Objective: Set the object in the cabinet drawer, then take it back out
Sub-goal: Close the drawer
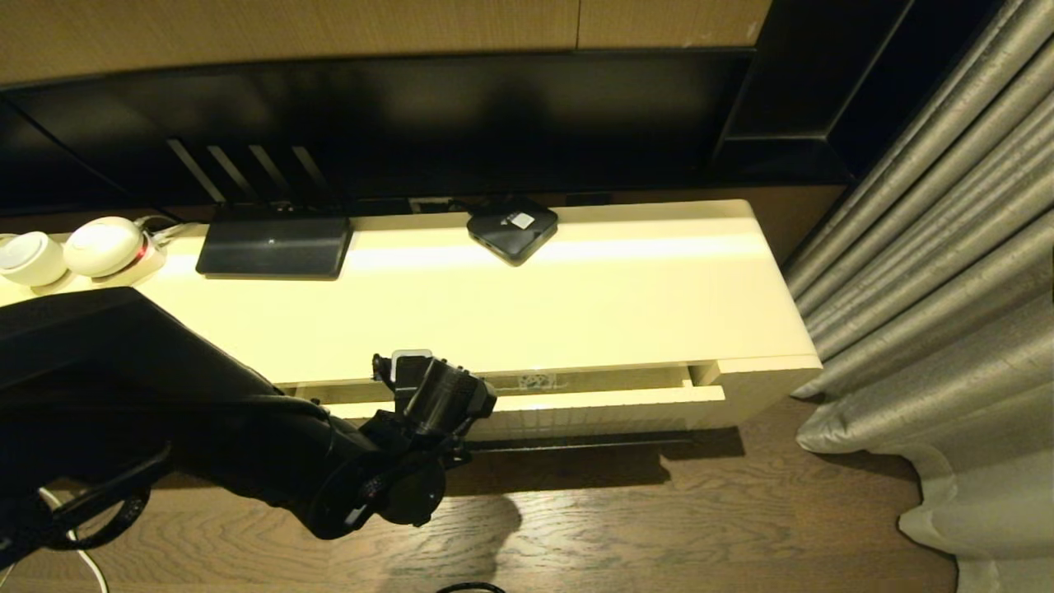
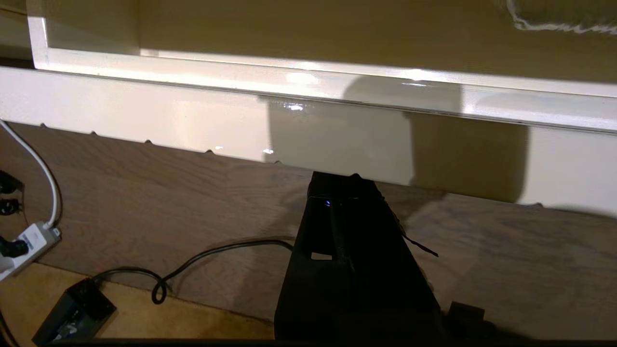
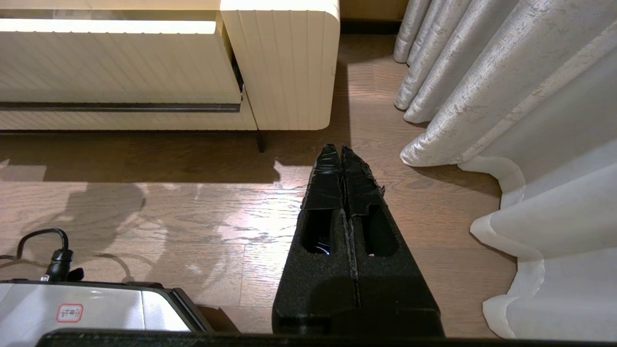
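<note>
Seeing my left gripper (image 2: 337,180), fingers together, tucked under the slightly open cabinet drawer (image 1: 576,405); plastic packet lies inside; right gripper (image 3: 342,152) pressed together, parked over floor.

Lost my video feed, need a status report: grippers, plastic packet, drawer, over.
Left gripper shut, empty, under the drawer front. Right gripper shut, parked over the floor. Plastic packet lying in the partly open drawer. Nothing in the way.
</note>
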`<state>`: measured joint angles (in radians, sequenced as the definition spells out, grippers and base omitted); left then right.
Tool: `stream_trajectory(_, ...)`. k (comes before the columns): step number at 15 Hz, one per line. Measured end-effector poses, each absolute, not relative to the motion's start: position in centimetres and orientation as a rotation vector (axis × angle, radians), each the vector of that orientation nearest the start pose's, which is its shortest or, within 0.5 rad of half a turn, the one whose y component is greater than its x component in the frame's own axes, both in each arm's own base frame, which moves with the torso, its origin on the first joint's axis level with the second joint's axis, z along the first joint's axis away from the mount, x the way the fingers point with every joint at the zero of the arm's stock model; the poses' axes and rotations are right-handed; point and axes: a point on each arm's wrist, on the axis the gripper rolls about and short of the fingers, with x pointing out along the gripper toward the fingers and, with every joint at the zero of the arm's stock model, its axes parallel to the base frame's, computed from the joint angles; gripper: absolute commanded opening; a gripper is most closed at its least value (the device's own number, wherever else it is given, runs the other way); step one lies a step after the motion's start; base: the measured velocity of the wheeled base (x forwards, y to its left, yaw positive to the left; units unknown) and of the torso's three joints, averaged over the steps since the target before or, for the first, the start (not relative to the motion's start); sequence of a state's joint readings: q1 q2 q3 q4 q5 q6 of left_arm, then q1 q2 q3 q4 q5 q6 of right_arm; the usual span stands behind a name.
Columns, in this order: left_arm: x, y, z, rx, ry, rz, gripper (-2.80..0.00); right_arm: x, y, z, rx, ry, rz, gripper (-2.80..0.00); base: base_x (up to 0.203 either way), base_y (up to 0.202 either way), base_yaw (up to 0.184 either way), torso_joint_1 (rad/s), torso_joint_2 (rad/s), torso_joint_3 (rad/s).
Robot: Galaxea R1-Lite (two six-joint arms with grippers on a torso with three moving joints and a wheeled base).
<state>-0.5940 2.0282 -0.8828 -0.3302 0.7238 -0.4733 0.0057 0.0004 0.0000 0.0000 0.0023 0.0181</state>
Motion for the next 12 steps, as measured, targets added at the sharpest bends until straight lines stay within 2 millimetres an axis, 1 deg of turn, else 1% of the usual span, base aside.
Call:
stream_trajectory(2,29.6,-17.7,7.1,0.041,0.589,0.276,-2.8,-2.3,0.0,7.5,0.019,0.001,0.008,-2.8,0.0,0.0,0.0,0.0,0.0,0.0)
stream_trajectory(8,31.3,-17.7,8.1,0.02,0.553,0.286,-2.8,-2.3,0.0,7.5,0.018,0.001,0.008,-2.8,0.0,0.0,0.0,0.0,0.0,0.0)
stream_trajectory(12,31.6,-17.8,8.4,0.015,0.543,0.284,-2.8,-2.3,0.0,7.5,0.018,0.001,0.009,-2.8,0.0,0.0,0.0,0.0,0.0,0.0)
